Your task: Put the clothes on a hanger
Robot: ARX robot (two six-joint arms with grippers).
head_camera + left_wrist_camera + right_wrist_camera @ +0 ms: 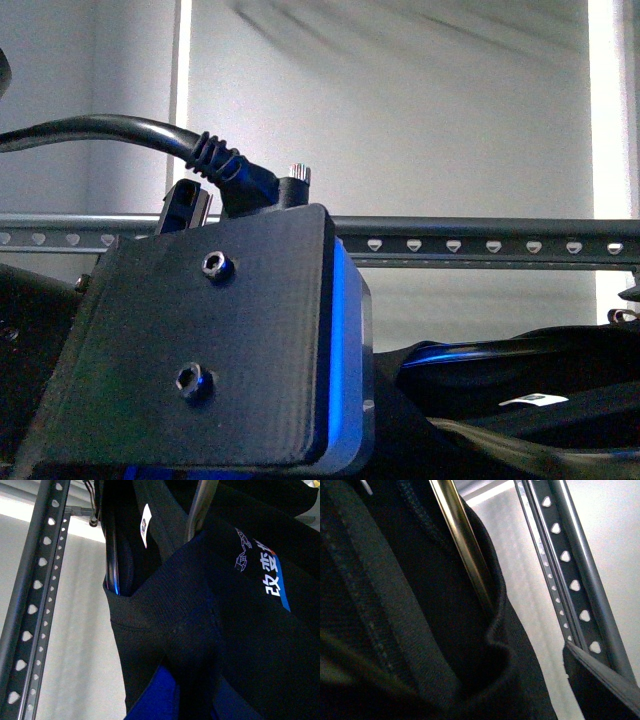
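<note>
- Far left: a black cable (100, 130) runs into the left arm's black wrist housing (200, 340), which fills the near field. The left gripper is hidden, so its state cannot be told.
- Behind, spanning left to right: a grey rack rail with heart-shaped holes.
- The clothes (200, 630), black with white print (272, 575), hang just beside the rail on a brass-coloured hanger (462, 545).
- Right: the right gripper is possibly buried in fabric, so its state cannot be told.
</note>
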